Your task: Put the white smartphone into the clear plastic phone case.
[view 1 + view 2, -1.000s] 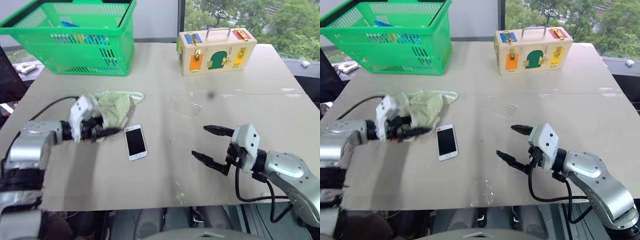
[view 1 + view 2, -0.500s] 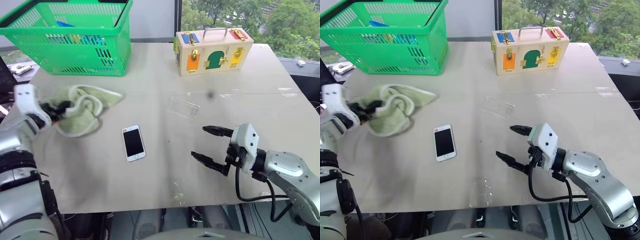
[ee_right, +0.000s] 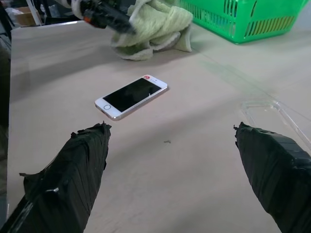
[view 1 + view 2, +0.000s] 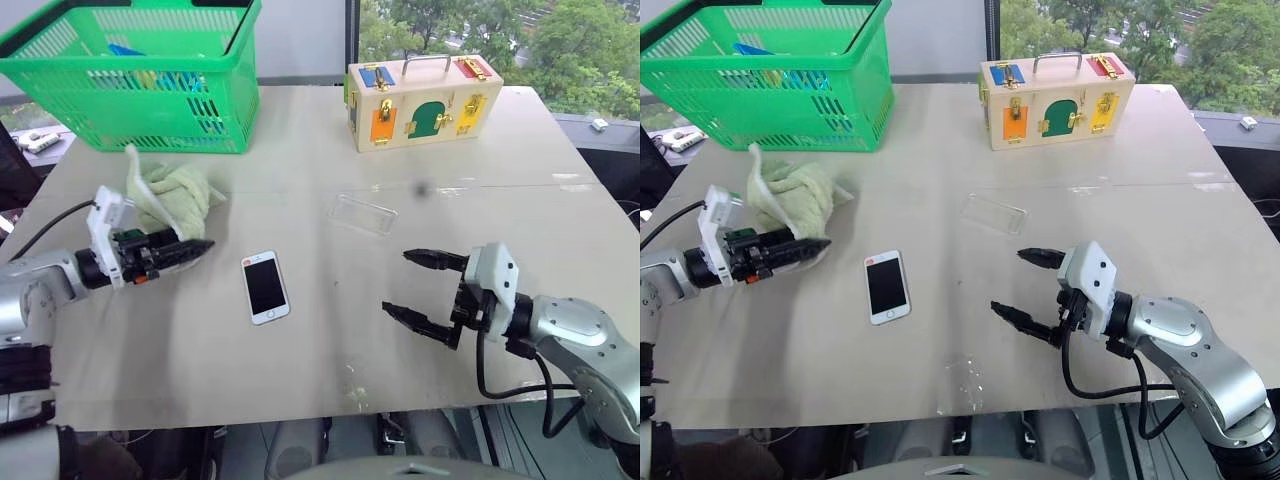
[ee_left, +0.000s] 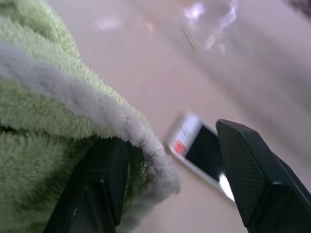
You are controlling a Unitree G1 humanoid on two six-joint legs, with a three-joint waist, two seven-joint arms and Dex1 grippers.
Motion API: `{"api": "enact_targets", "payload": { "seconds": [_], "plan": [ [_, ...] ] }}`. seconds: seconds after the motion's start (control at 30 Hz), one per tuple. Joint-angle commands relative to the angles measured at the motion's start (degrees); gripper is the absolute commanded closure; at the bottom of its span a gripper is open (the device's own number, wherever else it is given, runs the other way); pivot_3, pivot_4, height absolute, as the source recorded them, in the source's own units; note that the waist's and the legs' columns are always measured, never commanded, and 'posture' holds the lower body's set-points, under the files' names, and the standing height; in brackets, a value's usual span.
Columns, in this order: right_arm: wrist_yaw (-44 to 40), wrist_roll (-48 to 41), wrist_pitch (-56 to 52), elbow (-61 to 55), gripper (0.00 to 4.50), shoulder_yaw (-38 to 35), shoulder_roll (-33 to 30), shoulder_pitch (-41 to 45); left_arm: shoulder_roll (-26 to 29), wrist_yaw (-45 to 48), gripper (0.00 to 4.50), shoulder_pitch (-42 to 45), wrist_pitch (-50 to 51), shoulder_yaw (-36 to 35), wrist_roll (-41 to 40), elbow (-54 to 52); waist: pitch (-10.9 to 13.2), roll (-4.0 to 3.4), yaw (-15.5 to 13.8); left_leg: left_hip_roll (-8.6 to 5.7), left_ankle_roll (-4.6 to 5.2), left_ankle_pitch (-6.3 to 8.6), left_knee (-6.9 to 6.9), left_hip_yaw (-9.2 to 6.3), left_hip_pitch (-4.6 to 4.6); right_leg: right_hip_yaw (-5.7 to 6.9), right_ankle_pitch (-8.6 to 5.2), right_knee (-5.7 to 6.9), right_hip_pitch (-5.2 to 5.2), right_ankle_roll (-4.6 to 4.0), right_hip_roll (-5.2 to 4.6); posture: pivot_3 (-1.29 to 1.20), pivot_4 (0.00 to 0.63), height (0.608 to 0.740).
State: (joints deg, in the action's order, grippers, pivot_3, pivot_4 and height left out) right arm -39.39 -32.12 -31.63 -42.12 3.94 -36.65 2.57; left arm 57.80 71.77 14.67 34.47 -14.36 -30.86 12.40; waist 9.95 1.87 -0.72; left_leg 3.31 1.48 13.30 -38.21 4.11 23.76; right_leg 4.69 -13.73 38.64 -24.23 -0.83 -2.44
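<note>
While screen-up, white smartphone (image 4: pixel 266 286) between claws

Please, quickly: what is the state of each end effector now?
Left end effector: fingers apart, one finger under a fold of the green towel.
Right end effector: wide open, holding nothing.

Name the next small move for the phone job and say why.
Probably bring the right gripper forward and left over the white smartphone. Its jaws stand wide open and empty, the phone lies screen-up on bare table, and the clear plastic phone case lies apart. The left gripper is beside the green towel.
</note>
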Motion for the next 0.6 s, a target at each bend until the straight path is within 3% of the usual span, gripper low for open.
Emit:
{"api": "enact_targets", "payload": {
  "seconds": [0.03, 0.17, 0.3, 0.6],
  "plan": [
    [0.7, -0.4, 1.0, -2.9, 0.0, -1.2, 0.3, -0.6, 0.7, 2.8, 1.63, 0.0, -6.2, 1.4, 2.7, -1.3, 0.0, -0.02, -0.2, -0.01, 0.0, 0.0, 0.0, 0.0, 0.03, 0.01, 0.0, -0.01, -0.01, 0.0, -0.02, 0.0, 0.15, 0.74],
    [1.4, 0.0, 1.3, -3.5, 0.0, -1.0, 0.5, -1.6, 0.3, 2.9, 1.63, 3.8, -6.0, 1.3, 2.6, 2.7, 0.0, -0.02, -0.3, -0.03, 0.01, 0.0, -0.01, 0.0, 0.14, 0.02, 0.0, -0.05, -0.07, 0.01, -0.02, 0.0, 0.15, 0.74],
    [1.7, 0.6, 1.8, -3.6, 0.0, -0.8, 0.6, -2.4, -3.0, -10.2, 1.63, 13.5, -9.5, -0.7, 7.1, 14.8, 0.0, 0.0, -0.3, -0.05, 0.02, -0.01, -0.05, 0.0, 0.12, 0.01, 0.06, -0.01, -0.04, 0.12, 0.04, 0.0, 0.15, 0.74],
    [1.2, 1.1, 2.3, -2.8, 0.0, -0.7, 0.9, -1.8, 1.4, -23.6, 1.63, 17.1, -4.3, -1.8, 13.8, 32.5, 0.0, 0.05, 0.7, 0.01, 0.02, 0.0, -0.01, 0.12, 0.13, -0.19, 0.13, -0.02, -0.14, 0.25, 0.21, 0.0, 0.15, 0.74]
  ]
}}
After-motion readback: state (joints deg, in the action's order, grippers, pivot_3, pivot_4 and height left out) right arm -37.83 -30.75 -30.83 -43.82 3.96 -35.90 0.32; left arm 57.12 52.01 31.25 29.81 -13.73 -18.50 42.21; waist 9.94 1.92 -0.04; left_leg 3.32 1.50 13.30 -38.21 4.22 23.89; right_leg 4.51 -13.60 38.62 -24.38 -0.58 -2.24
